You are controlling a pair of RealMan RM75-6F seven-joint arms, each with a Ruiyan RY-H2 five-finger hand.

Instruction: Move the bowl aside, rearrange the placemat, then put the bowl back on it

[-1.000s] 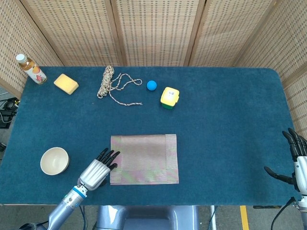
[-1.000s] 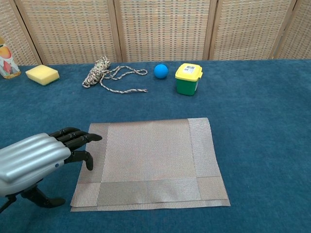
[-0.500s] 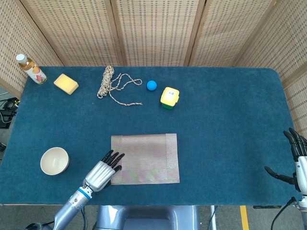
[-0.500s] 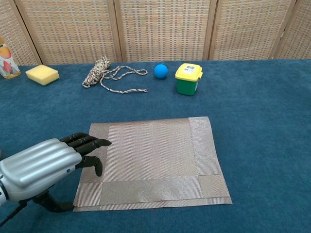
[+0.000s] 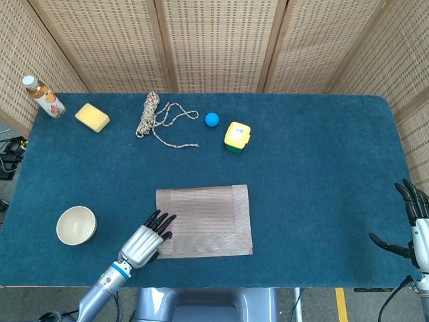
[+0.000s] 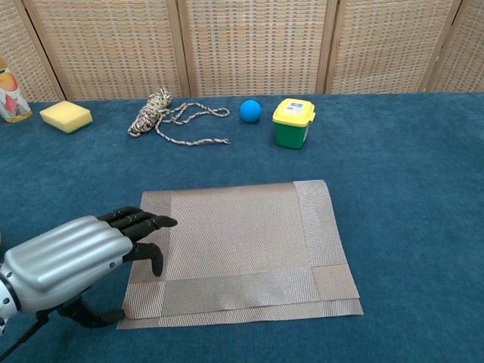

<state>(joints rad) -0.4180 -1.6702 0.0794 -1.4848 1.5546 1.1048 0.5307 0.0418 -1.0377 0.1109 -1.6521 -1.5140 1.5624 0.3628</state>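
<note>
Bowl sits left of placemat, left hand btwn.

Bright even overhead light, soft faint shadows, sharp focus, no glare, slight wide-angle distortion

In front of me stretches a table covered in deep blue, carpet-like cloth, its far corners rounded. Behind it stands a folding screen of pale woven cane panels set in light wooden frames, closing off the back and angling in at both sides. Past the near edge I see grey floor with a short yellow stripe. At the far left, dark cables lie on the floor. The light is even and soft.
</note>
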